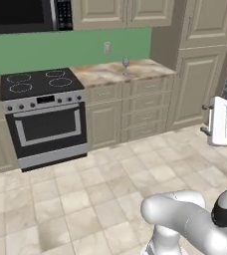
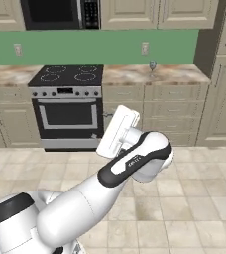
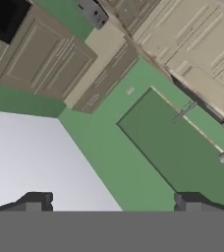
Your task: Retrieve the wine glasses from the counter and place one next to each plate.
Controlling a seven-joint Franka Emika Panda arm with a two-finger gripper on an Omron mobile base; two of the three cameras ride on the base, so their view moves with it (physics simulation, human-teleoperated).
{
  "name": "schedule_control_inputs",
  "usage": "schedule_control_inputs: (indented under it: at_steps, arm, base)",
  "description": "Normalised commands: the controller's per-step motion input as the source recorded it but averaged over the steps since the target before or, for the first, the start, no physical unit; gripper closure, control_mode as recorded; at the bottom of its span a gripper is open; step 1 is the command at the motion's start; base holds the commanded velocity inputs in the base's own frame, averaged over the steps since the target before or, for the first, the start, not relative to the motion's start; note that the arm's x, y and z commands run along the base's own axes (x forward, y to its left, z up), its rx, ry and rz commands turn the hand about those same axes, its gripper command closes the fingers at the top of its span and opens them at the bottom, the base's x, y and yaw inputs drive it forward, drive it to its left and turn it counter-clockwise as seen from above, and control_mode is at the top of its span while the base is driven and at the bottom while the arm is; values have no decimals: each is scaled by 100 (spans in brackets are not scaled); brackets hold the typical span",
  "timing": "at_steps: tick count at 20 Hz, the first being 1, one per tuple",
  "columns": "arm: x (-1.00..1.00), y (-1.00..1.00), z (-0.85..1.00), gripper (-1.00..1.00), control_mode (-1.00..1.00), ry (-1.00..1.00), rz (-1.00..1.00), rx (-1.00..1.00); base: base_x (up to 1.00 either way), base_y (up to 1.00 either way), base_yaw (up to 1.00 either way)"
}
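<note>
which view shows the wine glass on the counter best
The right base view: the wine glass stands upright against the green wall, on the counter. The left base view shows it smaller and fainter.

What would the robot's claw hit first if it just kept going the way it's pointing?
Probably the green wall. The open gripper holds nothing and aims up at it, beside the beige upper cabinets; depth is unclear.

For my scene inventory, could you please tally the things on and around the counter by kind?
Wine glasses: 1, on the counter, right of the stove: wine glass
Stoves: 1
Microwaves: 1
Wall outlets: 2
Total: 5
</note>
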Motion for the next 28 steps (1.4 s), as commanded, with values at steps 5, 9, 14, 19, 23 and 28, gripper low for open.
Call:
schedule_control_inputs:
  at_steps: [5, 9, 14, 19, 23, 28]
  arm:
    - [0, 0, 0, -100, 100, 0, 0, 0]
    - [0, 0, 0, -100, 100, 0, 0, 0]
    - [0, 0, 0, -100, 100, 0, 0, 0]
    - [0, 0, 0, -100, 100, 0, 0, 0]
    - [0, 0, 0, -100, 100, 0, 0, 0]
    - [0, 0, 0, -100, 100, 0, 0, 0]
  base:
    - [100, -30, 17]
    - [100, -52, 13]
    - [100, -75, 9]
    - [100, -74, 10]
    - [100, -38, 24]
    - [100, -24, 32]
